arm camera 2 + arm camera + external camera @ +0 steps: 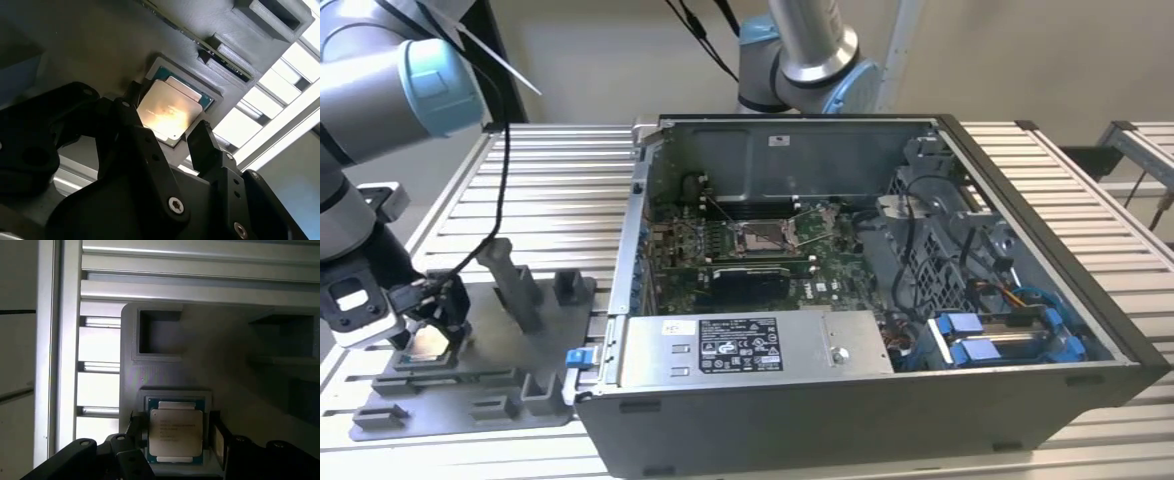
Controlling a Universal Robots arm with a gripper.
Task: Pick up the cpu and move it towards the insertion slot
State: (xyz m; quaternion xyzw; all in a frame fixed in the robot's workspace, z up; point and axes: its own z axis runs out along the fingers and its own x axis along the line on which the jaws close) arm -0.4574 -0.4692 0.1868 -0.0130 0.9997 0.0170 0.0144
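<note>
We see the gripper [166, 114] low over the grey fixture plate [480, 385], fingers [202, 142] spread either side of the cpu [176, 432], which lies flat in its recess

Pale beige wall [587, 60] behind a slatted aluminium table [547, 190] (brightly lit)

You see soft, even daylight in the exterior view, computer case [761, 150] interior in shade, a warm glare patch on the cpu [170, 112] in the second wrist view, table slats [280, 95] [100, 385] blown out white in both wrist views, fixture plate [200, 365] dim grey.
</note>
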